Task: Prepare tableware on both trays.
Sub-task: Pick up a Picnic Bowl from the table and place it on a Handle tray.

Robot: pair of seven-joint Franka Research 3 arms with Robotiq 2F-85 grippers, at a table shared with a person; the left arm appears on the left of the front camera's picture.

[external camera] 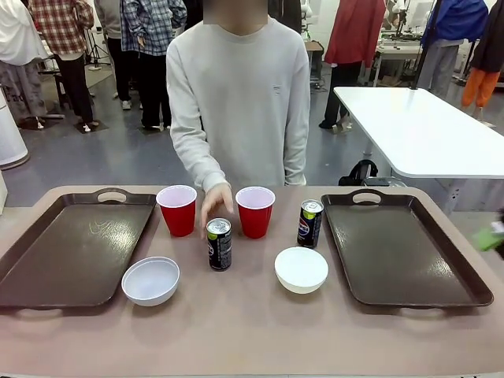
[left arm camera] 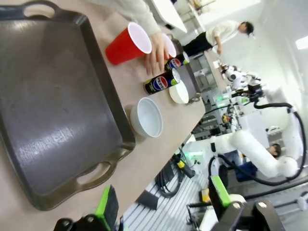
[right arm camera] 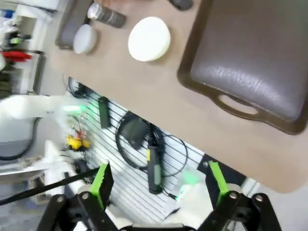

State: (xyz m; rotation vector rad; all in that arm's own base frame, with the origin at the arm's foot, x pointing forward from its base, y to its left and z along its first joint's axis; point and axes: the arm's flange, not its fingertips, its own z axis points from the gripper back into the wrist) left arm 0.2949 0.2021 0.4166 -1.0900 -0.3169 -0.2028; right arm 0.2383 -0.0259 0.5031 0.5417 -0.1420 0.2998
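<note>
Operator: Finger state?
Unit: My left gripper [left arm camera: 162,192] and right gripper [right arm camera: 159,175]: fingers spread, empty.
Operator: Tableware location?
Unit: 2 cups [external camera: 177,209], 2 bowls [external camera: 150,280], 2 cans [external camera: 219,244]: front-view centre, between 2 trays [external camera: 79,252].

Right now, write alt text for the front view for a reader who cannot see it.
A person's hand, between two red cups, hovers over a black-green can at the middle of the table. A Pepsi can and two white bowls stand nearby, all between two dark brown trays.
</note>
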